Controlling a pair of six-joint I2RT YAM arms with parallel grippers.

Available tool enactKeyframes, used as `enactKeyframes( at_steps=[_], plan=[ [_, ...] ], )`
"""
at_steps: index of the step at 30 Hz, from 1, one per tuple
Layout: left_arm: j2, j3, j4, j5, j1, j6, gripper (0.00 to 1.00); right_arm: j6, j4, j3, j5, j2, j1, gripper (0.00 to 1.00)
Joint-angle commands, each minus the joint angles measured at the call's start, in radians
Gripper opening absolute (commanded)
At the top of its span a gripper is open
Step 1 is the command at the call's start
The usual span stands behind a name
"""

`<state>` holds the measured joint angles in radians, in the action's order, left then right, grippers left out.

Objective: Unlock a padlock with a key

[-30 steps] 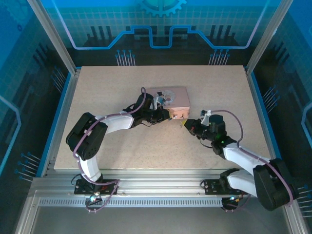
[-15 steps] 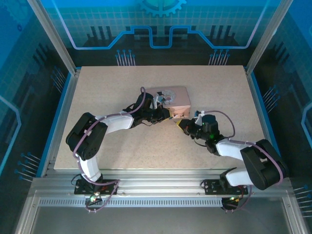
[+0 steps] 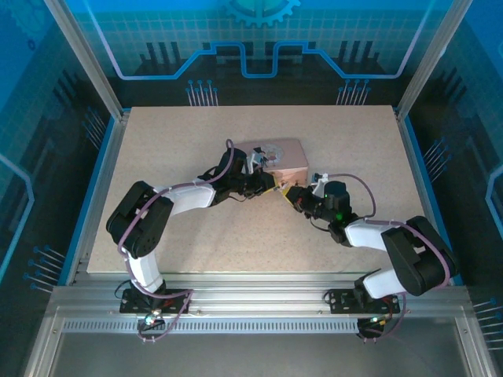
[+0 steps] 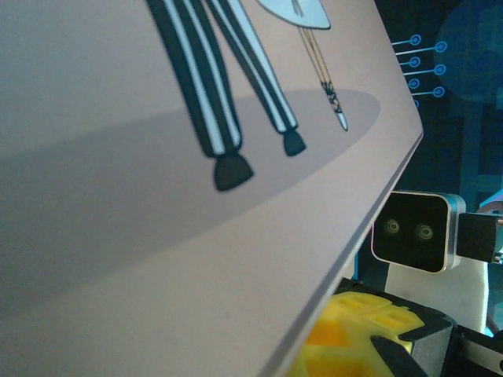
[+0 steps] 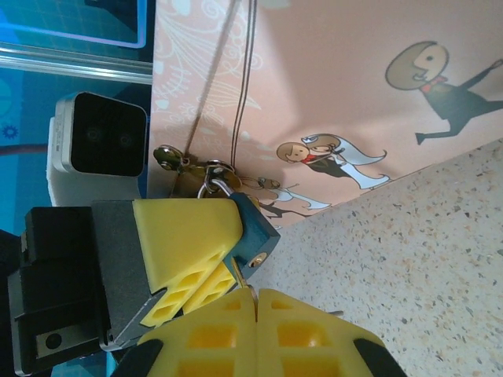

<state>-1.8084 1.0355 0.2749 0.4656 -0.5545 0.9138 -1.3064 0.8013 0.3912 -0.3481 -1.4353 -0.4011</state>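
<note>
In the right wrist view the teal-blue padlock (image 5: pixel 258 228) sits between the yellow fingers (image 5: pixel 185 228) of my left gripper (image 5: pixel 234 251), which is shut on it. Its shackle (image 5: pixel 214 187) runs through the brass latch of the tin. Its brass keyhole (image 5: pixel 258 258) faces my right gripper (image 5: pixel 254 292). That gripper is shut on the key (image 5: pixel 242 273), a thin brass sliver. The key's tip lies at the padlock's bottom edge, just left of the keyhole, not inside it. From above, the left gripper (image 3: pixel 266 187) and right gripper (image 3: pixel 289 195) nearly meet beside the pink tin (image 3: pixel 283 153).
The pink cartoon tin (image 5: pixel 338 94) stands right behind the padlock, and its side (image 4: pixel 157 196) looms close in the left wrist view. The right wrist camera (image 4: pixel 413 232) looks in from beyond the tin's edge. Speckled tabletop (image 3: pixel 236 236) lies in front of both grippers.
My right gripper has moved left and slightly away from me, bringing the key up to the padlock. The left arm, padlock and tin have stayed put.
</note>
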Motion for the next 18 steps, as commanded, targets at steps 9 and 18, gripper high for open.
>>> enactKeyframes(
  at_steps=[9,18],
  plan=[
    [0.012,0.005,0.096,0.045,0.01,0.04,0.12,-0.006,0.012,-0.017,0.017,0.038,-0.017,0.0],
    [0.012,-0.005,0.125,0.052,0.015,0.069,0.12,0.012,-0.017,-0.041,0.033,0.076,-0.016,0.0]
  ],
)
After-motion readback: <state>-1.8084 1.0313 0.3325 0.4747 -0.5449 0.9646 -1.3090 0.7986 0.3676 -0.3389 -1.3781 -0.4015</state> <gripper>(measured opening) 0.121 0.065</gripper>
